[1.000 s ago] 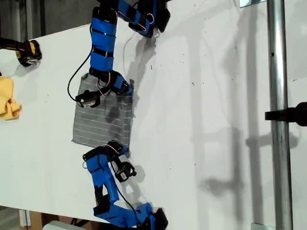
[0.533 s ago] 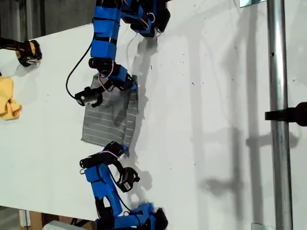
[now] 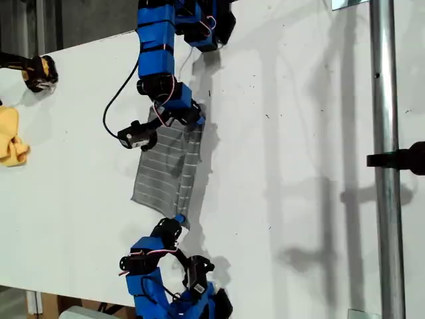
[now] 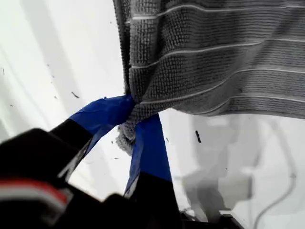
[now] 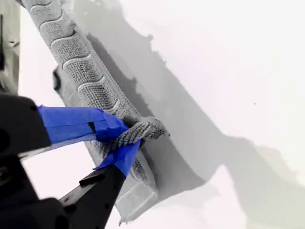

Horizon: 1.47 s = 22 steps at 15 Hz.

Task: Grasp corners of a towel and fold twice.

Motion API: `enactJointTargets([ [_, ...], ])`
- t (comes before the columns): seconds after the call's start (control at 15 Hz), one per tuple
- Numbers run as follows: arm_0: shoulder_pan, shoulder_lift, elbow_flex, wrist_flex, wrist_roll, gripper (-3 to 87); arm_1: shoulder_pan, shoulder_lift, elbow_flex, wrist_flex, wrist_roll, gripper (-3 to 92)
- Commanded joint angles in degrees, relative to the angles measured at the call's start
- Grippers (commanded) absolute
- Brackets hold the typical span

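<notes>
Across the white table [image 3: 299, 100], left of centre in the exterior view, the towel [image 3: 166, 169] is strung between two arms: one arm [image 3: 159, 53] reaches in from that view's top and the other arm [image 3: 156, 266] from its bottom, each pinching one end of the towel's right-hand edge. You cannot tell from the wrist views which arm is which. My first gripper [image 4: 136, 126] is clamped on a bunched corner [image 4: 125, 139], with the striped body spreading away above the jaws. My second gripper [image 5: 126, 138] is likewise closed tight on the other corner [image 5: 148, 128], the hem running off along the table. Treat the cloth as light, soft and thoroughly limp: the looped pile should grip well against the blue-taped jaws, so slipping looks unlikely, but it has no stiffness and will sag or curl wherever you leave it unsupported. Hold it at the very corners, as now, and keep the edge between them gently taut; too much slack and the fold will probably land crooked. The yellow cloth [image 3: 10, 143] lies well apart, at the exterior view's left.
</notes>
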State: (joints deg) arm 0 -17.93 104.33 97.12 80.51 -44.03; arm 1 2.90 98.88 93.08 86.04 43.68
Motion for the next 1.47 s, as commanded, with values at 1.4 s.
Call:
enactJointTargets([
  [1.4, -29.09, -23.73, -12.04, -28.48, 19.95, -2.3, 43.68, 13.89, 17.58, -16.88, -7.12, -0.2],
])
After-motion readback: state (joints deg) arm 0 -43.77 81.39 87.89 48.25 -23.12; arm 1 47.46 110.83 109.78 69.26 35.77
